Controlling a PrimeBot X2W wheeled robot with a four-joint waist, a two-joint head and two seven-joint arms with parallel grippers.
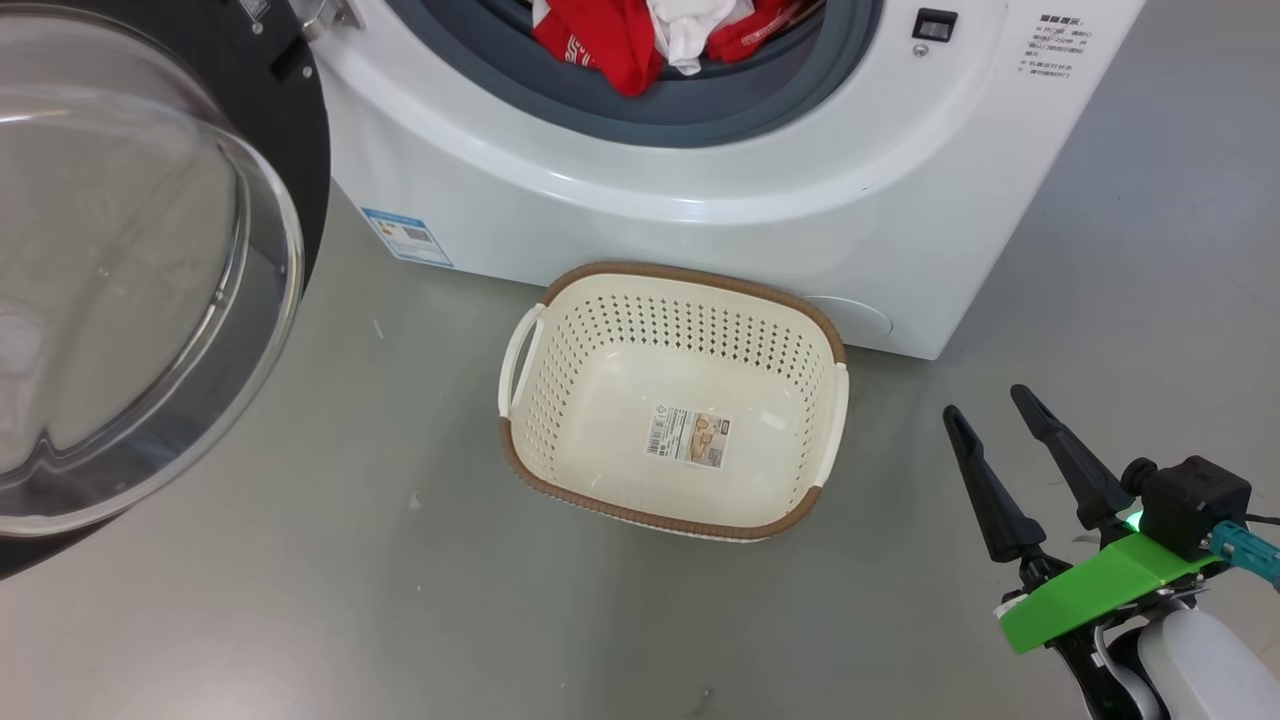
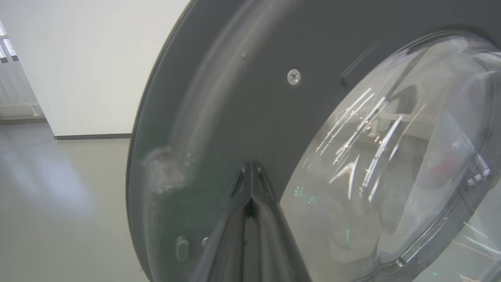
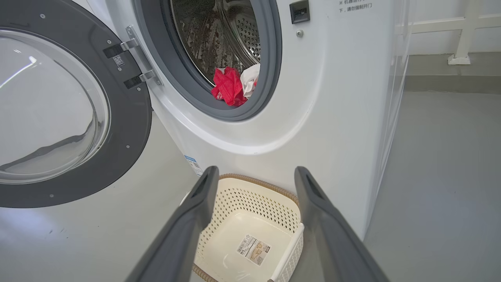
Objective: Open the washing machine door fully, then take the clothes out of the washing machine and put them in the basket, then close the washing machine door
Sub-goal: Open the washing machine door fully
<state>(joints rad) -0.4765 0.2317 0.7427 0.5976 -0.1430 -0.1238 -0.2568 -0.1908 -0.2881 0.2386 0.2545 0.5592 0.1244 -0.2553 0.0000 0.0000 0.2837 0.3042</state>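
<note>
Left gripper [image 2: 251, 174]: pressed together, tips at dark rim of washing machine door [image 2: 235, 98], probably pushing it wide. Right gripper [image 1: 984, 400]: spread, empty, near basket [image 1: 690, 272], presumably awaiting clothes [image 1: 610, 45].

The right tool's [image 1: 984, 400] two long, black, tapering fingers [image 1: 990, 500] stem from a bright green bracket [image 1: 1090, 590]. On the bracket sit a black camera block [image 1: 1195, 505] and a teal plug [image 1: 1245, 550]; under it is a white forearm [image 1: 1200, 660].

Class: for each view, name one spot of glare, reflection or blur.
Head view: highlights on the glass of the washing machine door; left wrist view: streaky reflections there, left gripper blurred close up; right wrist view: pale glare on the floor.
</note>
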